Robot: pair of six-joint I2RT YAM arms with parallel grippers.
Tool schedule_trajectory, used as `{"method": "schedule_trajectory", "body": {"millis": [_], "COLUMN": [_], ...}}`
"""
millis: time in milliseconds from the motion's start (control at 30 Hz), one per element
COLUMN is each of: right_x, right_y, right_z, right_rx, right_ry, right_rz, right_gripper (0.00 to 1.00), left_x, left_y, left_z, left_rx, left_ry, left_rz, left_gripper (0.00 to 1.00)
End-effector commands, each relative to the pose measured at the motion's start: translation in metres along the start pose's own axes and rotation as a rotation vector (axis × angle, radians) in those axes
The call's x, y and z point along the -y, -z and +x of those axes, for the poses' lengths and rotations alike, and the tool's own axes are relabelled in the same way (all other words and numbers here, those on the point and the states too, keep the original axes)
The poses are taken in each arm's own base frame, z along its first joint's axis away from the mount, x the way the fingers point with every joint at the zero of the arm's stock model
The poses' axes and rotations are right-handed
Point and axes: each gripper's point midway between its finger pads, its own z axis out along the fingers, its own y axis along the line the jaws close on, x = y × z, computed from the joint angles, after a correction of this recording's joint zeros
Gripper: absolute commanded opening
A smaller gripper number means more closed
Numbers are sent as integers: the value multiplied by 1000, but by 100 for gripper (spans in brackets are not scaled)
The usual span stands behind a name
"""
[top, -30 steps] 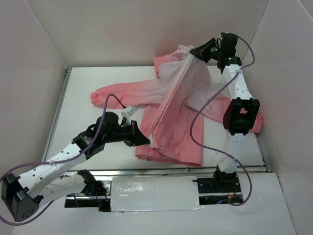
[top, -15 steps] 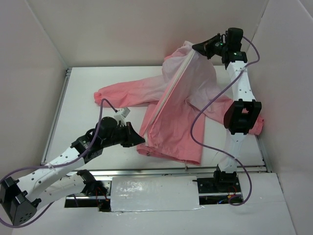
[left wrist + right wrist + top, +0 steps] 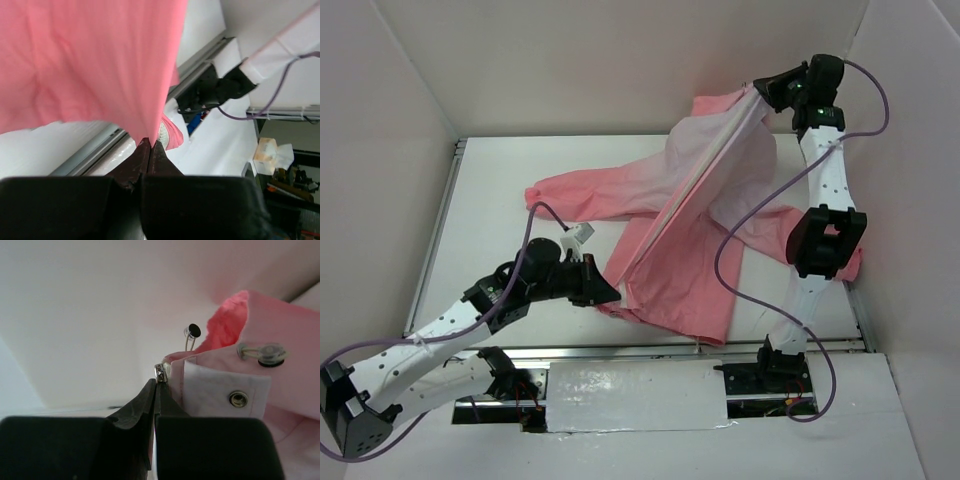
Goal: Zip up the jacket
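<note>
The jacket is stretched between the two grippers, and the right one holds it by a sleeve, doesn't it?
Not a sleeve. The right gripper is shut on the zipper pull at the top of the jacket, as the right wrist view shows. The left gripper does hold the bottom end.

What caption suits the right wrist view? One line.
Right gripper pinches the zipper pull at the top of the jacket collar.

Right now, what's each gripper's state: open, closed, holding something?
Left gripper: closed on the jacket hem.
Right gripper: closed on the zipper pull at the collar.
</note>
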Motion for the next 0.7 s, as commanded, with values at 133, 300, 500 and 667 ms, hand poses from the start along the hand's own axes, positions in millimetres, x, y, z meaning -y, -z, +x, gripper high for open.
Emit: {"method": "schedule_trajectory", "body": {"millis": [133,300,500,667], "right_x": [-141,-189,-207,-192], "right_y": [55,99,114,105], "right_z": [-75,-94,-100,-85], "right_rx": [374,410,320,245], "right_ry": [284,262,138,145], "right_rz": [-348,-538,-691,-660], "right_gripper": [0,0,0,0], "left_x": [-22,-83,-124,-152], "left_y": [13,6,14,20], "left_z": [45,79,96,117], "left_rx": [-194,-280,-312,-339], "left_ry": [33,168,191,226], "left_rz": [-101,-371,-568,-668], "left_gripper": [0,0,0,0]}}
